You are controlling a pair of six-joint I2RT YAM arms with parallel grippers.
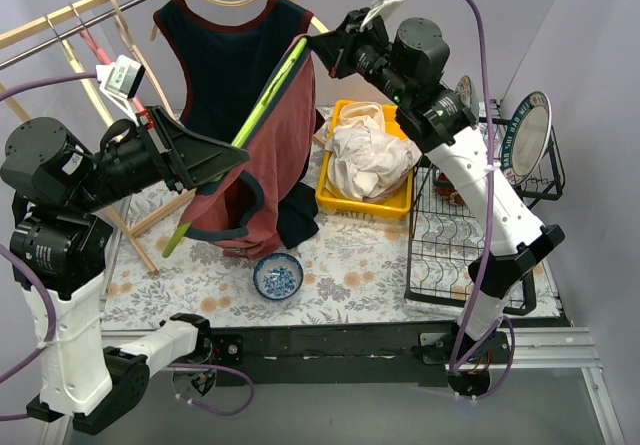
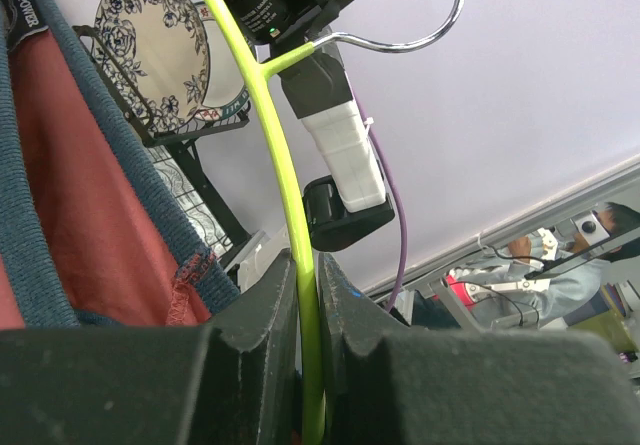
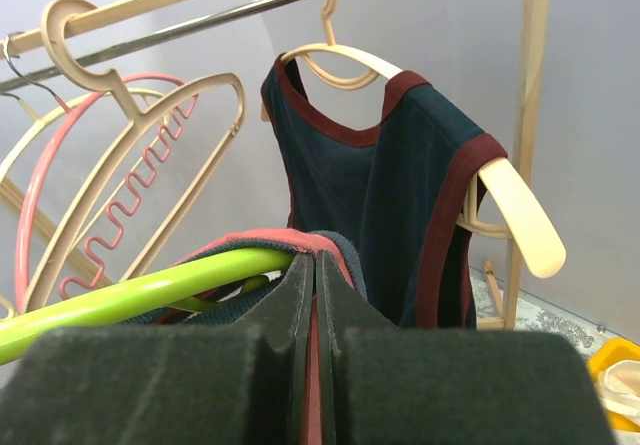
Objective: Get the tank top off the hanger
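Top: L gripper point(image 1: 235, 152) is clamped on green hanger point(image 1: 268, 95) mid-bar, bracing it so fabric can slide. Red tank top point(image 1: 270, 170) drapes at 7 o'clock from R gripper point(image 1: 314, 52). L wrist: jaws tight on hanger. R wrist: jaws pinch shoulder strap point(image 3: 300, 239) atop hanger, prob so you peel it off.

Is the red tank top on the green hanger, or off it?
On it. The red tank top drapes over the green hanger; the right wrist view shows its strap looped over the hanger's arm.
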